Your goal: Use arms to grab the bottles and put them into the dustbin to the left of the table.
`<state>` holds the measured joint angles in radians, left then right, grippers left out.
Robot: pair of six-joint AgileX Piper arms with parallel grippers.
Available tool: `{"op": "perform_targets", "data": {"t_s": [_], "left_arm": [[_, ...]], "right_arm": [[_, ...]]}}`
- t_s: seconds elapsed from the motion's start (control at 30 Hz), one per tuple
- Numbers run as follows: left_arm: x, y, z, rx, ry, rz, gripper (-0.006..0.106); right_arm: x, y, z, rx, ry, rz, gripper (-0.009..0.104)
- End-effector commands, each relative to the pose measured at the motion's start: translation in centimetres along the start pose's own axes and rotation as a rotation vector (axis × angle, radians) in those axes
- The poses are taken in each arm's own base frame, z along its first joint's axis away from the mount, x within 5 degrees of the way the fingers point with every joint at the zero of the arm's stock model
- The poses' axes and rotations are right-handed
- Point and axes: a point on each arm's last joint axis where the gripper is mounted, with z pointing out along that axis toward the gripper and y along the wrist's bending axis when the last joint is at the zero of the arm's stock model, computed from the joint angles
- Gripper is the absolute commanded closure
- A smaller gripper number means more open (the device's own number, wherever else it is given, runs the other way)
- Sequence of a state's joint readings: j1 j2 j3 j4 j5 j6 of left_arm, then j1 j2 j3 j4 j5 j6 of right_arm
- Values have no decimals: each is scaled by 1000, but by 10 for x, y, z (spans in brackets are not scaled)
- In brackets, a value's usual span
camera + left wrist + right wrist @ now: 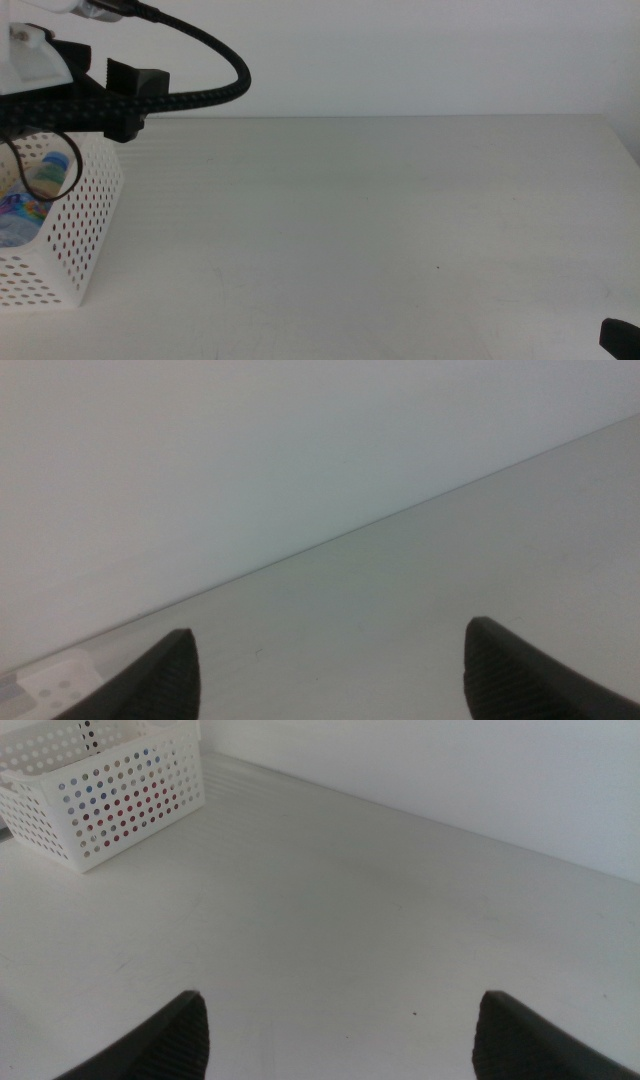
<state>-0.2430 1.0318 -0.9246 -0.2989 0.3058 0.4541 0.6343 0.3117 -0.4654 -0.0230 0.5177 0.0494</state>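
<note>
Left gripper (pixel 325 675) hangs above bin (pixel 85 215), jaws apart and empty; lowering carelessly risks snagging rim; right gripper (pixel 340 1035) idles apart

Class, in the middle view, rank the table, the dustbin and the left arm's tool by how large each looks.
1. table, largest by far.
2. and 3. dustbin and left tool above it: unsure, since both are cut off by the picture's edge and the tool sits nearer the camera.

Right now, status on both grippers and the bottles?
Left gripper open, empty, above the dustbin. Right gripper open, waiting at the table's near right edge. Blue-capped bottle in the dustbin; no bottles on the table.
</note>
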Motion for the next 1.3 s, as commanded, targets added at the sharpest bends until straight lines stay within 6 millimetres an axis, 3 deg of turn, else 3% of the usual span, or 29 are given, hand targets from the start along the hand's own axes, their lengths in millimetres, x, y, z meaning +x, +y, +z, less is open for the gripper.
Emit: {"op": "perform_targets", "data": {"t_s": [0.0, 0.33, 0.43, 0.73, 1.0, 1.27], "left_arm": [[-17, 3, -7, -30, -108, -22, 17], [-27, 2, -37, -46, -195, -11, 17], [-22, 1, -47, -54, -219, -10, 17], [51, -12, -77, -61, -161, -18, 17], [118, -9, -106, -244, -151, -59, 17], [165, -21, -118, -293, -193, -59, 17]], "right_arm": [[-13, 0, -2, -2, -85, -17, 21], [-14, -4, -2, 49, -94, -107, 21], [-14, -4, -2, 48, -95, -107, 21], [-15, -11, -3, 146, -102, -58, 21], [-14, -24, -6, 332, -95, 4, 21], [-13, -25, -8, 360, -96, -1, 21]]}}
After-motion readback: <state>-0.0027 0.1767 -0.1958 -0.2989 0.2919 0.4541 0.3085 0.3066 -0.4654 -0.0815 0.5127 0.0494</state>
